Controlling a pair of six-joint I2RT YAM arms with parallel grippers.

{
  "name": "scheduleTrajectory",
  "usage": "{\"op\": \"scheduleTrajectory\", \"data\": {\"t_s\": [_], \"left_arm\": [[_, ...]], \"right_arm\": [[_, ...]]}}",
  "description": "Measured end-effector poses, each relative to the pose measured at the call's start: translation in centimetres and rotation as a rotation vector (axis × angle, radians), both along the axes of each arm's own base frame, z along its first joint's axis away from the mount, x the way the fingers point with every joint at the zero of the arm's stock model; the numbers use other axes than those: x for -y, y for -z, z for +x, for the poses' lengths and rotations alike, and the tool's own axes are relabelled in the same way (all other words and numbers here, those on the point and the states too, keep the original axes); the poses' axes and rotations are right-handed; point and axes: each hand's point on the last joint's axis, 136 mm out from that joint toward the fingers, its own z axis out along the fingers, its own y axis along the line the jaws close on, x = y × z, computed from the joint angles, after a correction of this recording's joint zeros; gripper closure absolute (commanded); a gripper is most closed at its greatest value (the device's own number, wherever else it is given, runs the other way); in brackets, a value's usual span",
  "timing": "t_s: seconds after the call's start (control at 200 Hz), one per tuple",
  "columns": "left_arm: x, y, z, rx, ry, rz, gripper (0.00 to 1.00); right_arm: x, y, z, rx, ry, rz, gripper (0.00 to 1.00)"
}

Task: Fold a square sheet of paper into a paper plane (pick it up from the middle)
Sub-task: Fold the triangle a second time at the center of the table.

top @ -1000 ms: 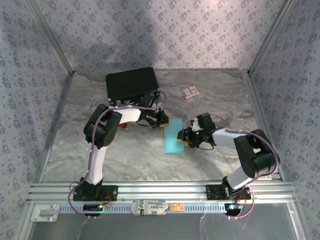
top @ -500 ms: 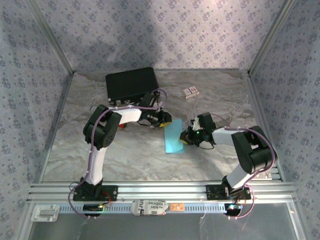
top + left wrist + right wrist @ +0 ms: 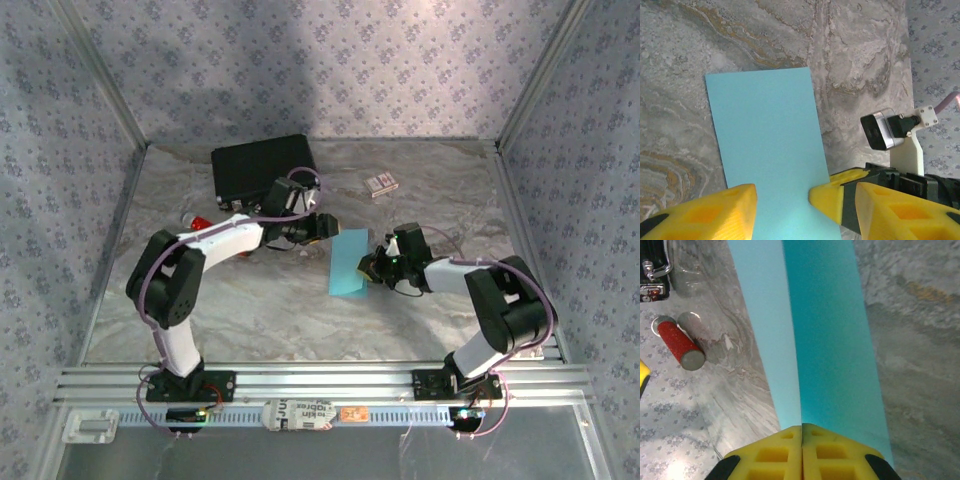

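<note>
So, the main risk: the square sheet of paper (image 3: 347,263) is already folded into a narrow rectangle, and the right hand (image 3: 371,267) holds it by a thin pinch at its right long edge. The right wrist view shows the yellow fingers (image 3: 775,455) pressed flat together on the paper, with no gap. With a grip that shallow, any tug or drag across the marbled surface (image 3: 250,310) could pull the paper out or shear the two layers apart, and later creases would then come out crooked. That view also shows a paler strip beside a darker one, so one layer may be lifted; I can't tell for sure.

Second risk: the left hand (image 3: 320,228) hovers at the far-left corner of the sheet, just beside the right hand. If it comes down off-line it could crumple the paper, skew the crease or knock the other fingers.

The left hand is partly open. In its wrist view the yellow fingers (image 3: 715,212) sit well apart, with the blue sheet lying below and between them. I can't tell whether they touch it.

The paper sits mid-surface between both hands. It is nearer than the black case (image 3: 263,163) and well right of the red tube (image 3: 680,342).
</note>
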Motion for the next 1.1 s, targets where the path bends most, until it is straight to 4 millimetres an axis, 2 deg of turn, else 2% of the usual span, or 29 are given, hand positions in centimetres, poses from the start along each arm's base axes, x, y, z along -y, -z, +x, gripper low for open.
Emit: {"op": "scheduleTrajectory", "data": {"t_s": [0.095,0.23,0.37,0.635,0.825,0.944,1.059,1.099], "left_arm": [[-0.8,0.4,-1.0,0.007,-0.002,0.009,0.48],[-1.8,1.3,-2.5,0.034,-0.017,0.040,0.48],[-1.8,1.9,-5.1,0.099,0.008,0.051,0.48],[0.7,1.9,-9.8,0.285,0.171,0.097,0.45],[2.4,2.1,-12.8,0.434,0.336,0.278,0.37],[4.0,1.6,-13.9,0.539,0.426,0.361,0.33],[4.3,2.7,-14.3,0.596,0.499,0.460,0.32],[4.3,3.3,-14.4,0.606,0.517,0.494,0.24]], "right_arm": [[-0.2,-0.2,-0.1,0.005,-0.007,0.002,0.78],[0.0,-0.3,-0.1,0.013,-0.027,0.001,0.76],[0.2,-0.5,0.5,0.024,-0.053,0.002,0.76],[0.6,-0.3,1.3,0.031,-0.093,0.016,0.82],[0.8,0.2,1.1,0.007,-0.105,0.025,0.81],[0.7,0.0,1.0,0.006,-0.111,0.032,0.80],[0.6,-0.1,1.0,0.006,-0.115,0.039,0.80],[0.6,-0.1,1.0,0.006,-0.116,0.040,0.80]]}}
